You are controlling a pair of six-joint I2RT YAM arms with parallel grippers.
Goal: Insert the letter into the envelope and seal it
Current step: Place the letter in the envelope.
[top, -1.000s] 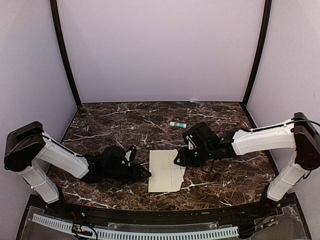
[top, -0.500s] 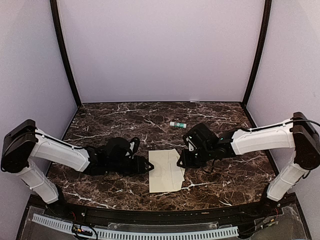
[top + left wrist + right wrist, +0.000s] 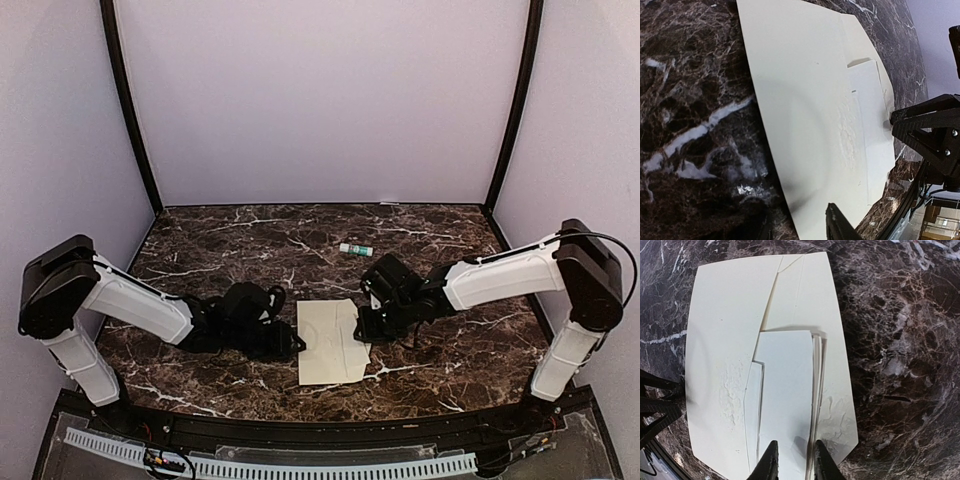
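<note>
The envelope (image 3: 322, 345) lies flat at the table's middle, and shows in the right wrist view (image 3: 720, 355) with its flap (image 3: 837, 390) open on the marble. The letter (image 3: 785, 390), folded into a narrow whiter stack, lies over the flap with its left edge at the pocket's mouth; it also shows in the left wrist view (image 3: 870, 115). My right gripper (image 3: 795, 462) has its jaws slightly apart, tips over the letter's near end. My left gripper (image 3: 800, 230) is open and straddles the envelope's (image 3: 800, 100) left edge, one finger above the paper.
A small green and white glue stick (image 3: 354, 249) lies on the marble behind the envelope. Both arms lie low on the table (image 3: 200, 250), left and right of the envelope. Purple walls close in the back and sides.
My left gripper has stayed at the envelope's left edge. My right gripper has come down a little over the flap side. The envelope has hardly moved.
</note>
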